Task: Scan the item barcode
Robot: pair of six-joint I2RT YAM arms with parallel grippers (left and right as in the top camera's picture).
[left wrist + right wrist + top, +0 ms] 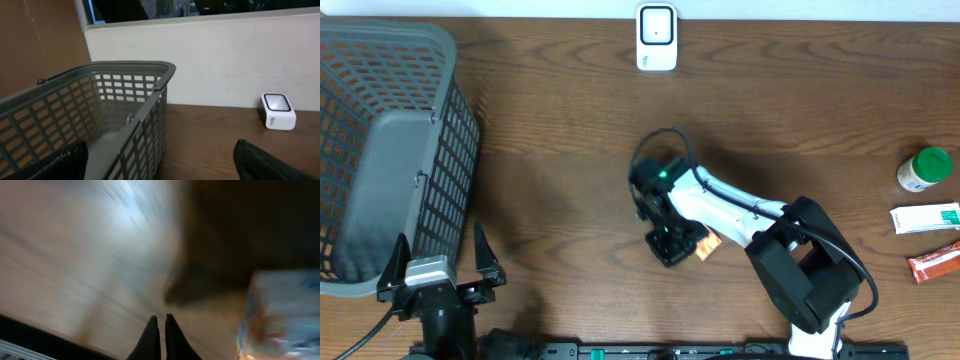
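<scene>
Right pincer [667,248] pressed shut at frame centre, small orange packet [708,243] just beside it; left pincer [438,262] spread wide at lower left.

Overhead: the packet lies flat on the dark wood-grain table [560,150], at the right edge of the black fingers, below and slightly right of the white, rounded-square scanner [656,37] standing at the top centre edge. The wrist view is motion-blurred: the two tapered black fingertips [152,330] meet with nothing seen between them, and the packet [280,315] is a pale, glossy smear with orange edges at lower right. A grey plastic lattice basket [450,150] with a solid floor fills the upper left. At the right edge sit a green-capped bottle [925,168], a white-and-green flat box [925,218] and a red-orange sachet [935,262].
</scene>
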